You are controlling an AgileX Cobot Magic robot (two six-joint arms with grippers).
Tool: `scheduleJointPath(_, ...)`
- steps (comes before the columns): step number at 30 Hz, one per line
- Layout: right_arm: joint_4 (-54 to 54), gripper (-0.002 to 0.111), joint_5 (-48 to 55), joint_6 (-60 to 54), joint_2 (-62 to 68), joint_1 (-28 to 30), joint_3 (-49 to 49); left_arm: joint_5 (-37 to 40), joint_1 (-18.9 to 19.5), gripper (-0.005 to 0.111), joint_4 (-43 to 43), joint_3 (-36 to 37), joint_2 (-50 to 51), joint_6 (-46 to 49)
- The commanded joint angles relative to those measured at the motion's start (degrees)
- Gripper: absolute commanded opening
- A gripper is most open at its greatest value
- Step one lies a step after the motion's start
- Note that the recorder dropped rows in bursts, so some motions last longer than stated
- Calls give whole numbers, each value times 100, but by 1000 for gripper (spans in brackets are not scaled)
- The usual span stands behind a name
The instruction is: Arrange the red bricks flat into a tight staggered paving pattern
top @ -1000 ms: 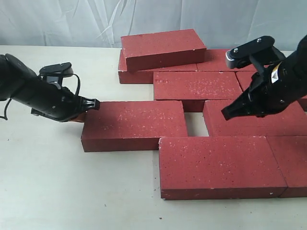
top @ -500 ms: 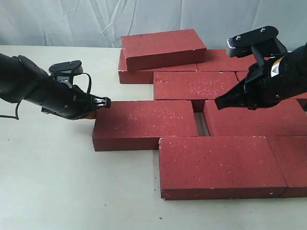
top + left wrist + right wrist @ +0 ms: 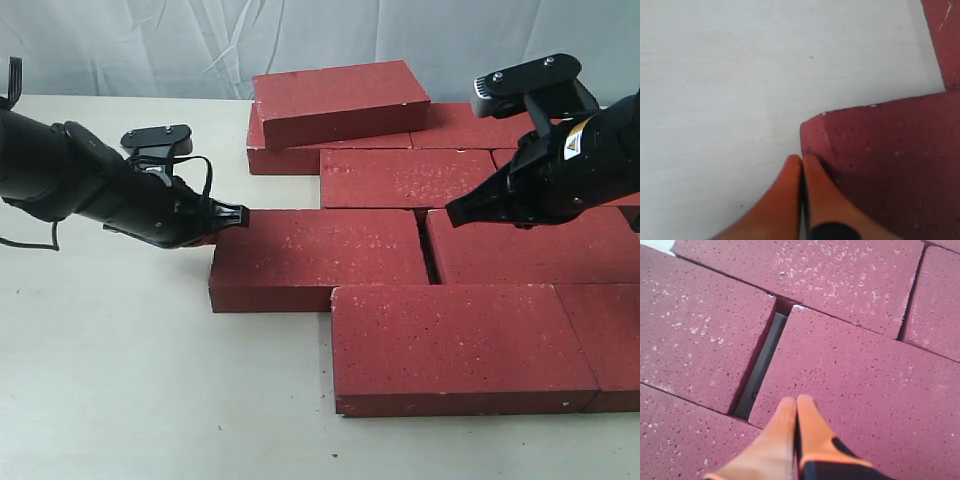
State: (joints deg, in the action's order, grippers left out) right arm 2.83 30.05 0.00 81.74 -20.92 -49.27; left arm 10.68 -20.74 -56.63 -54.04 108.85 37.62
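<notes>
Your red bricks (image 3: 440, 300) lie flat in staggered rows on the right half of the surface (image 3: 110, 380), with one tilted brick (image 3: 340, 100) resting on top of the far row. The middle-row brick (image 3: 318, 255) is parted from the neighbouring brick (image 3: 530, 255) by a narrow gap (image 3: 424, 252). The exterior view shows it only as a thin line, but the right wrist view shows you a dark slot. The left wrist view shows your left gripper (image 3: 801, 161), jaws together, tips at the middle-row brick's outer corner. Your right gripper (image 3: 796, 402), jaws also together, points at the neighbouring brick just beside the gap; it hovers clear of the brick. The surface is pale and matte, and a creased white sheet (image 3: 130, 45) hangs behind.
</notes>
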Motion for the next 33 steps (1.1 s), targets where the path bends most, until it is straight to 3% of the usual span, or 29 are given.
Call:
scheduleJointPath(1, -2, -1, -73, -33, -39, 29, 24, 4, -109, 0, -48, -123, 175, 6)
scheduleJointPath(25, 0, -1, -109, -33, -39, 29, 24, 1001, -121, 0, -188, -476, 509, -6)
scheduleJointPath(33, 0, -1, -119, -33, -39, 29, 24, 858, -348, 0, -181, -476, 519, 11)
